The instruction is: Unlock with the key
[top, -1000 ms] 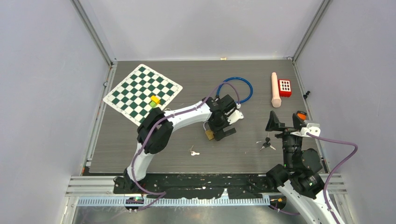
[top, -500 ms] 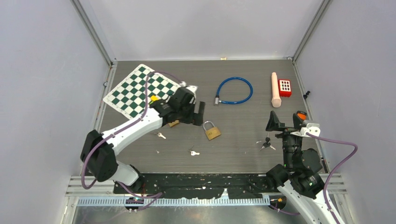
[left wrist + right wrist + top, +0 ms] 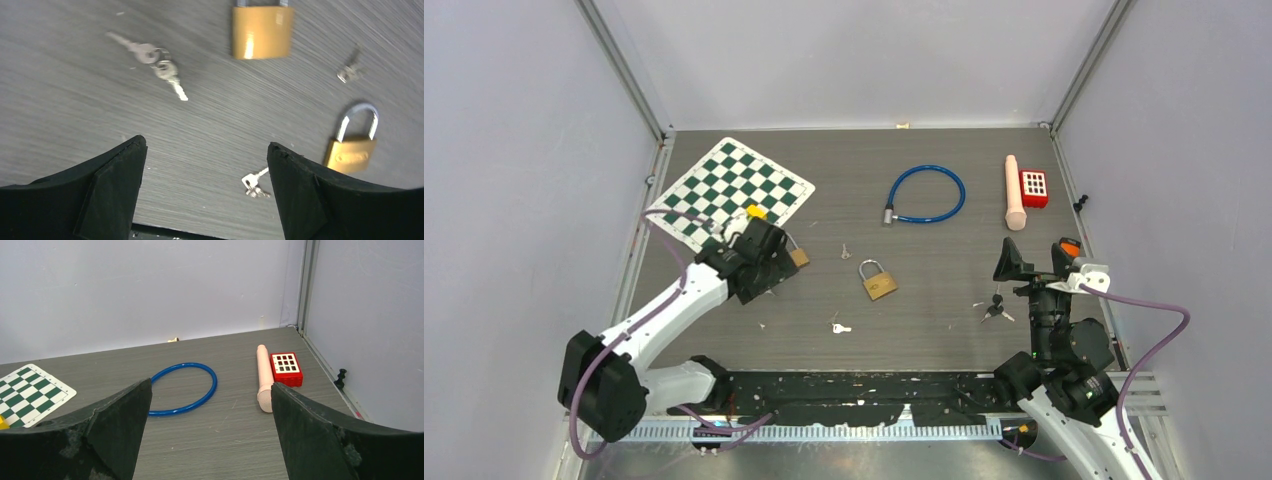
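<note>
left gripper [image 3: 205,146]: fingers spread, nothing between, low over table [image 3: 65,115]
small padlock [image 3: 798,257]: just beside it, 2 o'clock
big padlock [image 3: 879,282]: 3 o'clock, farther out, lying flat
silver keys [image 3: 839,327]: 7 o'clock of big padlock
loose key [image 3: 845,251]: 11 o'clock of it
right gripper [image 3: 211,387]: spread, empty
black keys [image 3: 994,309]: its 7 o'clock

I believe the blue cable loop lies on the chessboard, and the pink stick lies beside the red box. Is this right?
Not quite. The blue cable loop lies on the bare table, apart from the chessboard, as the top external view shows. The pink stick does lie beside the red box.
</note>
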You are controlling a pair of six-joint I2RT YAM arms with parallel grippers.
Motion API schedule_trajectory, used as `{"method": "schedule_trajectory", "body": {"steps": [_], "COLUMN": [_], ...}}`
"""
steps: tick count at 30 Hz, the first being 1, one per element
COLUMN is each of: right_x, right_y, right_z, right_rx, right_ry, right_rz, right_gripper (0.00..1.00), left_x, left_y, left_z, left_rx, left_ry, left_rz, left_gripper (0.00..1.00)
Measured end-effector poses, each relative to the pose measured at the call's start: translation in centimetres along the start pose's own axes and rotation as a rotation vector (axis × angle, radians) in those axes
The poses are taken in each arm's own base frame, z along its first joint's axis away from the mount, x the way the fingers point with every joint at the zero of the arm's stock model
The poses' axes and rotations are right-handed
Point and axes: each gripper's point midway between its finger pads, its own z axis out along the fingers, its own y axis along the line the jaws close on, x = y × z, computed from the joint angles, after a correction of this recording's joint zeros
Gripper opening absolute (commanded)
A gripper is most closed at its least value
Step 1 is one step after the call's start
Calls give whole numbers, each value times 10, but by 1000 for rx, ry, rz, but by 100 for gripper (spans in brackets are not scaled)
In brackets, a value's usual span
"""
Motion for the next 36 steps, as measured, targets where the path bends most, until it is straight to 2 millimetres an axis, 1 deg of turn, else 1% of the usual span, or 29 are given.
{"method": "schedule_trajectory", "body": {"steps": [2, 5, 8, 10, 16, 21, 26, 32, 36], "right_x": [0, 0, 0, 0, 1, 1, 0, 2, 3], "right_y": [0, 0, 0, 0, 0, -1, -1, 0, 0], "right_z": [0, 0, 0, 0, 0, 0, 0, 1, 2], "right_rx": [0, 0, 0, 0, 1, 4, 5, 4, 4], "right_ry": [0, 0, 1, 2, 5, 5, 5, 16, 19], "right_rz": [0, 0, -1, -1, -5, -5, -5, -13, -16], "right_gripper": [96, 95, 95, 96, 95, 95, 95, 95, 96], "left_x": [1, 4, 6, 4, -7, -9, -11, -20, -21], "left_y": [20, 46, 61, 66, 70, 77, 80, 73, 70], "left_z": [7, 18, 27, 32, 53, 71, 84, 91, 93], "left_rx": [-47, -113, -158, -173, -202, -247, -267, -250, -245], "left_ry": [-6, -9, -12, -17, -37, -26, -22, -30, -20], "left_rz": [-93, -211, -308, -359, -492, -536, -559, -570, -574], "left_gripper": [84, 78, 71, 66, 56, 48, 44, 33, 24]}}
